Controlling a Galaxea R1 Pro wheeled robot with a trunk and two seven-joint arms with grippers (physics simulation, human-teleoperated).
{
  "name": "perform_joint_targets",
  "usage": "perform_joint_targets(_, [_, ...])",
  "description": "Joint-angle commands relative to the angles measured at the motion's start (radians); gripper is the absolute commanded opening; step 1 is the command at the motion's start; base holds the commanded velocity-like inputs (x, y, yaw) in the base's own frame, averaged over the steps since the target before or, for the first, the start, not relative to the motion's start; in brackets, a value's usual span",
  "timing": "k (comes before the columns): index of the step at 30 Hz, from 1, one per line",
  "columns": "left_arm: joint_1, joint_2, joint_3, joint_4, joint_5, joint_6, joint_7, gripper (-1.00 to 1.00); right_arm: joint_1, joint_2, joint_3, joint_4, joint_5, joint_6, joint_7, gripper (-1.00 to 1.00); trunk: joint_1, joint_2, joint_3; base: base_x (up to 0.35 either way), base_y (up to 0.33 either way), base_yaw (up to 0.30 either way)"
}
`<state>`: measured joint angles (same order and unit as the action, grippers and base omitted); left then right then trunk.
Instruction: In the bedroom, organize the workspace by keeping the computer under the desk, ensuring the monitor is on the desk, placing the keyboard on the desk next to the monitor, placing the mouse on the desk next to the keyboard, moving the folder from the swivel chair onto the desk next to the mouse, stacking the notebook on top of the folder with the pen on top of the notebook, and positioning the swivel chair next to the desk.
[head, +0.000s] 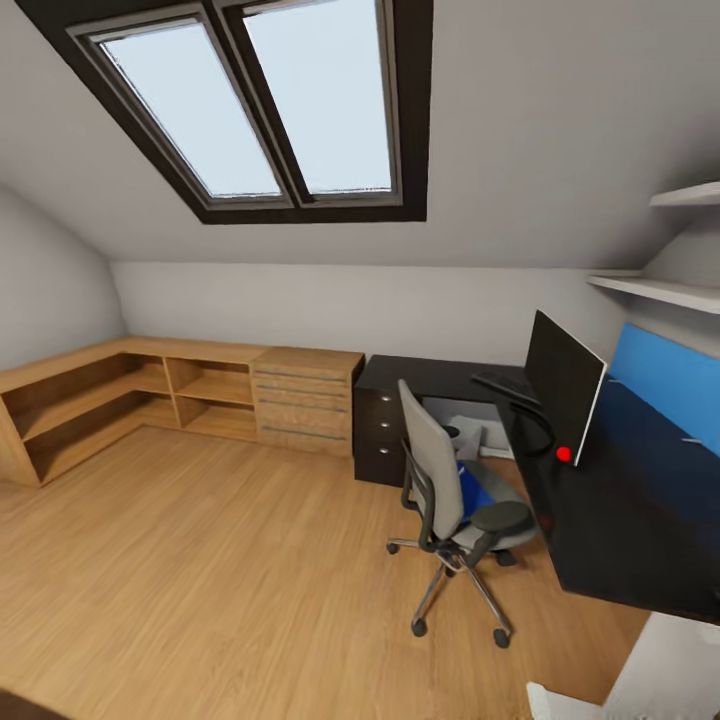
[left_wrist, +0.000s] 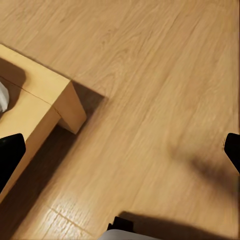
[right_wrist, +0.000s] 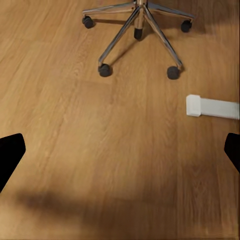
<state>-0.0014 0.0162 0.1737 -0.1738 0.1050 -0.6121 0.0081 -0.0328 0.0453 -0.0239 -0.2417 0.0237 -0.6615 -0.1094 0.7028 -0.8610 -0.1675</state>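
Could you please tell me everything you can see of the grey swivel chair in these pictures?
The grey padded swivel chair with black armrests stands upright on the light wooden floor, turned towards the long black-topped desk and drawn close to its edge. A thin bright blue folder lies on its seat. The tall backrest looks fabric-covered. Its chrome five-star base on black casters rests on the boards, with a white desk leg nearby. Nothing grips it.

black gripper fingertips (right_wrist: 11, 155)
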Motion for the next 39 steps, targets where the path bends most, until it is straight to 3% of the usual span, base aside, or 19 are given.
perform_joint_targets(1, [0.000, 0.000, -0.006, 0.000, 0.010, -0.002, 0.001, 1.00, -0.001, 0.001, -0.002, 0.001, 0.003, -0.002, -0.003, 1.00, 0.000, -0.001, -0.001, 0.001, 0.002, -0.265])
perform_joint_targets(11, [0.000, -0.001, -0.007, -0.001, 0.010, 0.002, 0.001, 1.00, -0.001, 0.004, -0.001, 0.001, 0.003, -0.002, -0.003, 1.00, 0.035, -0.064, -0.032, 0.000, 0.000, -0.227])
perform_joint_targets(39, [0.000, -0.007, -0.010, -0.001, 0.007, 0.009, 0.000, 1.00, -0.001, 0.006, 0.001, 0.001, 0.004, -0.001, -0.002, 1.00, 0.142, -0.260, -0.120, 0.000, 0.000, -0.018])
